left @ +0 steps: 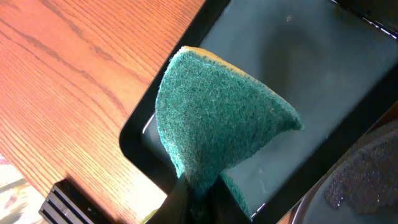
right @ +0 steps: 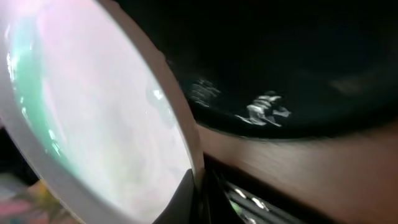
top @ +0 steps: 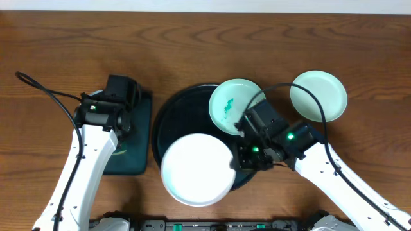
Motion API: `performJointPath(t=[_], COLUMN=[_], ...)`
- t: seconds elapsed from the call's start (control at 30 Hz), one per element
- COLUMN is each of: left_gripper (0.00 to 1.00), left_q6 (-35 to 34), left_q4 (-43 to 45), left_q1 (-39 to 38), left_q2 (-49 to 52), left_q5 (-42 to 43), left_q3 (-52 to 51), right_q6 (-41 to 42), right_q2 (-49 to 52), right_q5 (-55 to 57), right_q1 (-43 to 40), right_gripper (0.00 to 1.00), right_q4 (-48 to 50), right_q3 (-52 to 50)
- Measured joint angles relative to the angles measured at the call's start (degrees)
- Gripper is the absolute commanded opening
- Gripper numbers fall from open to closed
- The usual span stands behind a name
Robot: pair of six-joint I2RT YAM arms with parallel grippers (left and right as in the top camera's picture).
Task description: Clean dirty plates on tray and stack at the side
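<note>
status, both arms.

right arm: my right gripper (top: 239, 157) is clamped on the right-hand rim of the white plate (top: 196, 168). in the right wrist view the two fingers pinch the rim with almost no gap. the plate sits over the near part of the round black tray (top: 168, 115) and overhangs its front rim. whether it rests on the tray or is lifted clear, i cannot tell. no smear shows on its face.

left arm: my left gripper (left: 193, 202) is closed on a green scouring sponge (left: 211, 118) with a yellow backing, held above the rectangular black tray (left: 298, 68).

key relation: the white plate lies to the right of the sponge, past the round tray's left rim. judgement: the left arm must travel right to wipe while the right arm steadies the plate.

other items: the smeared mint plate (top: 234, 106) sits at the round tray's far right rim, just beyond my right gripper. a second mint plate (top: 319, 95), no smear visible, lies on the tabletop (top: 372, 51) to the right, apart from the tray.
</note>
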Motion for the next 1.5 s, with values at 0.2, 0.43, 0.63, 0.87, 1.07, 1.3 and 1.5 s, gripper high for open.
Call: performJointPath(t=[0.2, 0.43, 0.63, 0.87, 1.07, 1.3, 1.5], left_gripper=[0.07, 0.07, 0.07, 0.07, 0.07, 0.07, 0.07], left_q6=[0.0, 0.0, 0.0, 0.0, 0.0, 0.0, 0.0], left_q4=[-0.3, -0.3, -0.3, -0.2, 0.0, 0.1, 0.1], left_q1=[0.0, 0.0, 0.0, 0.0, 0.0, 0.0, 0.0], left_q2=[0.0, 0.0, 0.0, 0.0, 0.0, 0.0, 0.0], left_q5=[0.0, 0.0, 0.0, 0.0, 0.0, 0.0, 0.0], left_q3=[0.0, 0.0, 0.0, 0.0, 0.0, 0.0, 0.0], right_q6=[-2.1, -3.8, -7.8, -13.9, -20.3, -27.3, -35.4], right_q2=[0.0, 0.0, 0.0, 0.0, 0.0, 0.0, 0.0], right_q5=[-5.5, -6.9, -6.0, 3.8, 17.8, 35.7, 55.4], right_q1=[0.0, 0.0, -2.1, -7.3, -7.4, -1.8, 7.9], right_gripper=[0.01, 0.01, 0.01, 0.01, 0.01, 0.01, 0.01], right_q4=[12.8, 21.6, 24.2, 24.4, 22.5, 17.6, 16.9], right_q3=[0.0, 0.0, 0.0, 0.0, 0.1, 3.8, 6.1])
